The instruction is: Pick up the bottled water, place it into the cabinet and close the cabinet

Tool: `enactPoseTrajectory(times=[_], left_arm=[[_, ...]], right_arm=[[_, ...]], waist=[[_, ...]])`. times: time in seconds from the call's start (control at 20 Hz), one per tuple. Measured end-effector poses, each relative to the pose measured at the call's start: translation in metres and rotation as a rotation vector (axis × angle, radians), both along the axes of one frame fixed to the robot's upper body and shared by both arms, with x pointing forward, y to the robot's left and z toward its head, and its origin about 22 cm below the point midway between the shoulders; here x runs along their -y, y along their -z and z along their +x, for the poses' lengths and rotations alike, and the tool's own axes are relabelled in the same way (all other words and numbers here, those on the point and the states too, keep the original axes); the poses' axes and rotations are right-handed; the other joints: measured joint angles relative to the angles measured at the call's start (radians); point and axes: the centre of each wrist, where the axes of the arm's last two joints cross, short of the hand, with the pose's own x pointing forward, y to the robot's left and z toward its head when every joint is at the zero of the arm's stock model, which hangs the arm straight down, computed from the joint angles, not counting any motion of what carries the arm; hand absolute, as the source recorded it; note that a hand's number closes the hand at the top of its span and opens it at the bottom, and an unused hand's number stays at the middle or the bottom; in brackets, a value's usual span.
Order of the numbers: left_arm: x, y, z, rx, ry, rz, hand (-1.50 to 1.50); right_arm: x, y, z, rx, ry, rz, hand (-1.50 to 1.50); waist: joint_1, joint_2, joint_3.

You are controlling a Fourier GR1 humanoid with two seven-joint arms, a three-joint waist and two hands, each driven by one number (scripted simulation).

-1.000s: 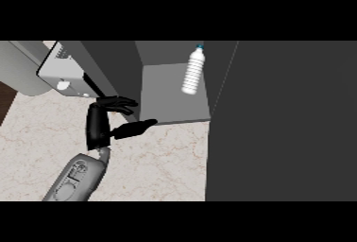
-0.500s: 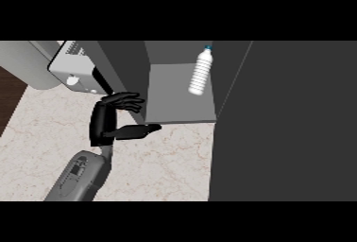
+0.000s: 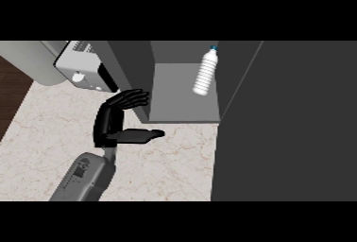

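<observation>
The bottled water (image 3: pixel 206 73), clear with a blue cap, stands upright on the grey floor of the open cabinet (image 3: pixel 181 101), near its right wall. My left hand (image 3: pixel 115 120) is open on the counter just left of the cabinet. Its fingers (image 3: pixel 132 98) point up to the edge of the cabinet's left wall, and the thumb sticks out to the right below the cabinet's front edge. The hand holds nothing and is well apart from the bottle. My right hand does not show.
A wide dark panel (image 3: pixel 293 118) fills the right side of the view beside the cabinet opening. A white appliance (image 3: pixel 80 71) and a grey rounded object (image 3: pixel 35 61) stand at the back left. Marbled countertop (image 3: pixel 160 165) lies in front.
The left hand has stayed about where it was, its fingers still at the cabinet's left wall and the thumb still spread out. The bottle has not moved inside the cabinet.
</observation>
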Motion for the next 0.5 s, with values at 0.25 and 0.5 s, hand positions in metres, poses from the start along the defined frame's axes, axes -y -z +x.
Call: enactPoseTrajectory(times=[0.25, 0.5], left_arm=[[0.013, -0.022, -0.009, 0.067, 0.055, -0.089, -1.5], [0.021, -0.048, -0.043, 0.124, 0.089, -0.149, -1.5]], right_arm=[[0.0, -0.001, -0.005, -0.008, 0.006, -0.001, -1.5], [-0.001, -0.006, -0.011, -0.014, 0.013, -0.001, -1.5]], waist=[[0.004, -0.004, 0.002], [0.008, -0.007, 0.004]])
